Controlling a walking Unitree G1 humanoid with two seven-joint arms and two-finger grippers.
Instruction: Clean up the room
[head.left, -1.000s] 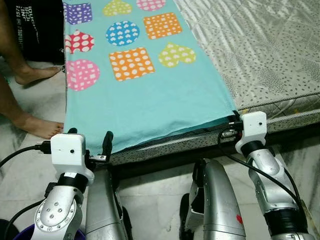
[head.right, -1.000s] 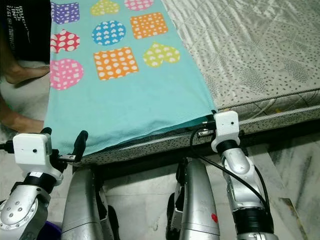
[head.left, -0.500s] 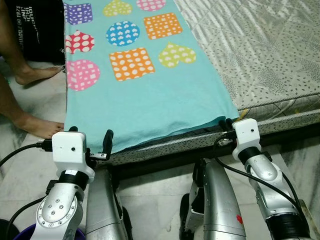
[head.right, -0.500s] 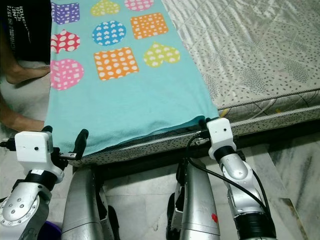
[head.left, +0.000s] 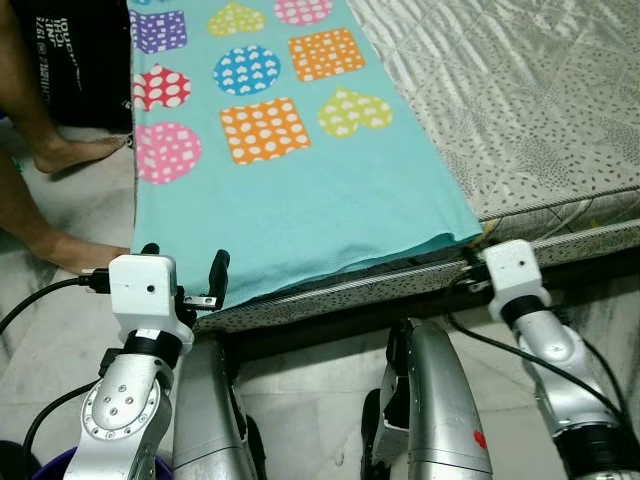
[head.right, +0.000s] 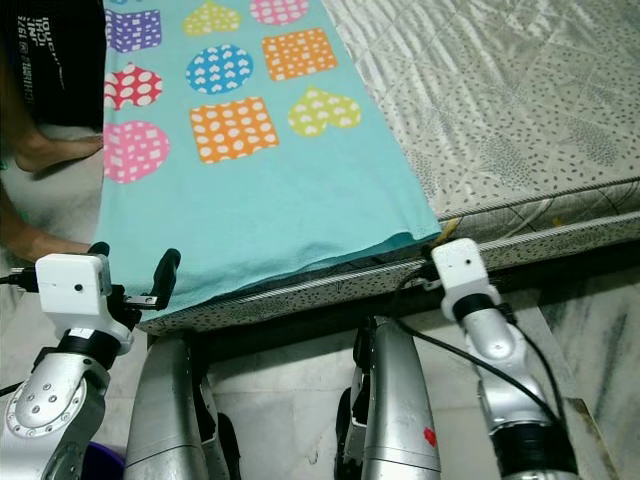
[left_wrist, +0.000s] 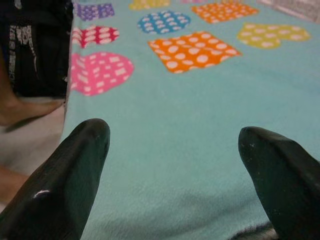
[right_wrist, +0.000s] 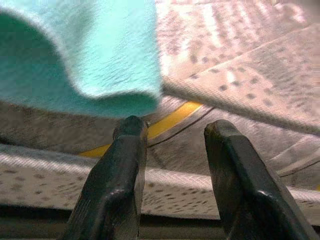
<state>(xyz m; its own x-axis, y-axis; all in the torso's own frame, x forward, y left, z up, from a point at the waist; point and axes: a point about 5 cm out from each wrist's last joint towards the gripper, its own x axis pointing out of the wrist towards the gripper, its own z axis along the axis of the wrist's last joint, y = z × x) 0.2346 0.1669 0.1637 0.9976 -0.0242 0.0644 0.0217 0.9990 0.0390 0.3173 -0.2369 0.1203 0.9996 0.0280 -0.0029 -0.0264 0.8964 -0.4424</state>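
Fingers of your left gripper stand spread over the near left corner of the turquoise blanket, which lies flat along the left side of the mattress. Your right gripper, also parted and holding nothing, sits just off the near right corner. Against one second ago, it has backed off the corner; whether spreading is finished or folding is due, you cannot tell.

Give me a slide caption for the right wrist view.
Open right gripper just below the turquoise blanket corner on the mattress.

the towel runs off the top edge; the person's legs get cut off too.
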